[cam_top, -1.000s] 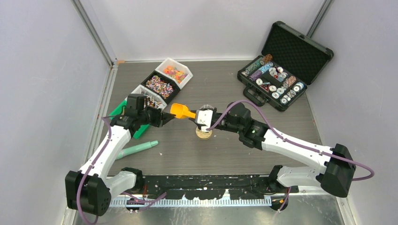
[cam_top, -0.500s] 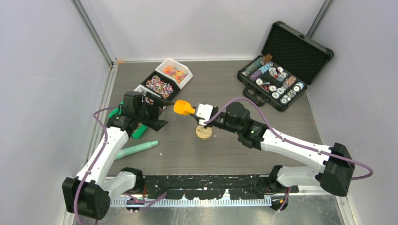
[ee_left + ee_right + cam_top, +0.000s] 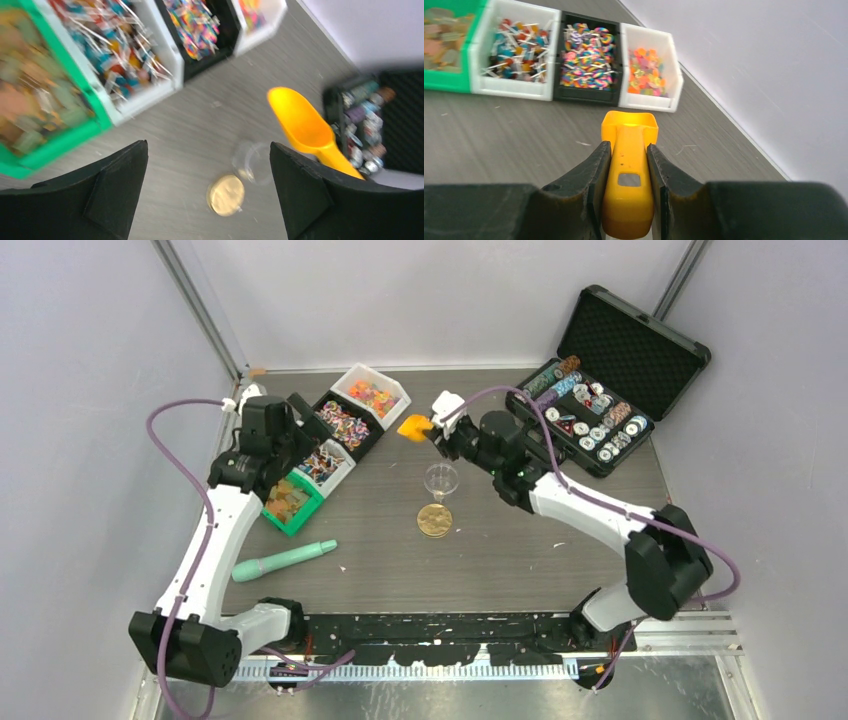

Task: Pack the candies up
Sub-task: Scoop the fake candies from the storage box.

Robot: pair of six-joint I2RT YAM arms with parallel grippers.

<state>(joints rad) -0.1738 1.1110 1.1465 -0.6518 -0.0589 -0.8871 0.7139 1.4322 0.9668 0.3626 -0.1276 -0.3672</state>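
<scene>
Handover complete. My left claw (image 3: 208, 150) has released and withdrawn to ten o'clock, jaws apart and empty. My right claw (image 3: 629, 150) is now clamped on the orange scoop (image 3: 629, 131) at twelve. The candies (image 3: 586, 70) lie unscooped in the bins (image 3: 644, 103) at eleven; I judge scooping comes next.

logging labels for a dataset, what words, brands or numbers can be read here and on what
No text can be read in any view.
poker chips: markings too small.
gold disc: face blurred, nothing legible.
candy bins and orange scoop: no labels show.
</scene>
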